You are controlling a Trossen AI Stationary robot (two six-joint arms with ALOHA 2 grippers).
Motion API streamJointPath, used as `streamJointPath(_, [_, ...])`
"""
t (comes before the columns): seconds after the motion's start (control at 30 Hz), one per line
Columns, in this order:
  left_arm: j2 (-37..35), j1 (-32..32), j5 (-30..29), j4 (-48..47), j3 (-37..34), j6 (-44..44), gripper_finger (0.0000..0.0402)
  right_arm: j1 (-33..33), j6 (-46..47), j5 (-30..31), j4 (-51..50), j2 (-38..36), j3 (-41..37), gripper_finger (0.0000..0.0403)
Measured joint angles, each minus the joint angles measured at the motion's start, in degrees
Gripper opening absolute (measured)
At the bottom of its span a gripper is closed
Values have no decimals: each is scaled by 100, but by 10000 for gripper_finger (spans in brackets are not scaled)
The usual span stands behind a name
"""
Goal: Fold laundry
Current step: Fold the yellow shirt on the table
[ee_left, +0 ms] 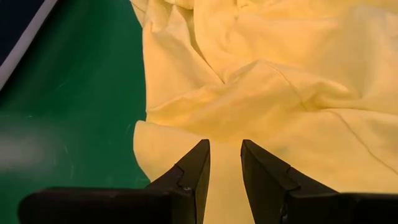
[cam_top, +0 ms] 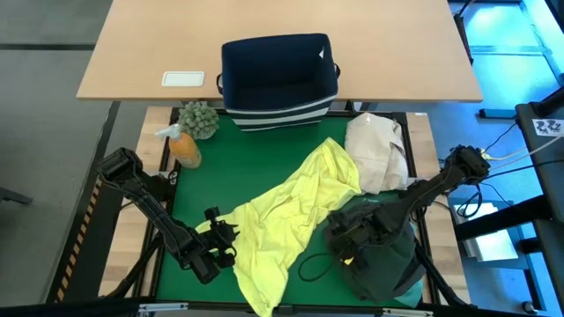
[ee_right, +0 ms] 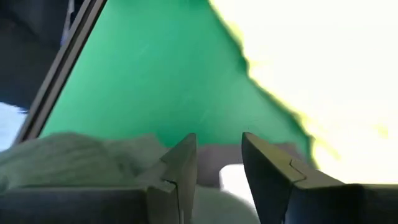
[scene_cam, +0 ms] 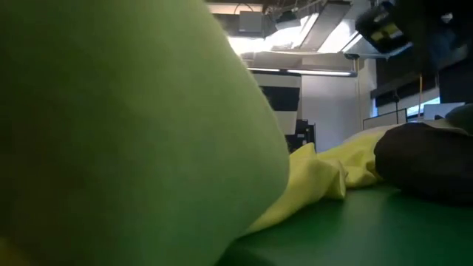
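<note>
A bright yellow-green shirt (cam_top: 291,216) lies crumpled in a slant across the green mat (cam_top: 229,167); in the low view the shirt (scene_cam: 325,170) fills the left. A dark olive garment (cam_top: 383,251) lies heaped at the near right and shows in the low view (scene_cam: 421,162). My left gripper (cam_top: 220,239) stands at the shirt's near-left edge, slanting down over the shirt (ee_left: 261,93), fingers a little apart (ee_left: 224,155). My right gripper (cam_top: 345,236) hovers over the dark garment's left part, fingers a little apart (ee_right: 217,146). My left gripper has its fingertips (ee_left: 202,152) over the shirt close to its edge (ee_left: 140,134), with cloth showing through the gap; I cannot tell whether they touch it. My right gripper has pale cloth (ee_right: 74,155) showing under and between its fingers; I cannot tell whether it touches it.
A navy bin with a striped base (cam_top: 278,79) stands at the mat's far edge. A cream-beige cloth bundle (cam_top: 374,151) lies at the far right. An orange bottle (cam_top: 183,146) and a small green plant (cam_top: 199,119) stand at the far left. A black cord loop (cam_top: 313,264) hangs from my right gripper.
</note>
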Motion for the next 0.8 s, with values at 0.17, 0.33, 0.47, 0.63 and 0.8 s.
streamJointPath(0.17, [0,0,-2,0,2,2,86,-2,-329,640,22,0,278,127])
streamJointPath(0.33, [0,0,-9,2,2,2,86,-116,-560,1033,118,0,401,127])
streamJointPath(0.47, [0,0,-9,0,2,4,86,-400,-586,1018,443,0,401,127])
streamJointPath(0.63, [0,0,6,2,2,4,86,-850,-771,991,601,0,404,127])
streamJointPath(0.8, [0,0,42,-2,43,48,86,-1456,-792,988,613,-2,294,127])
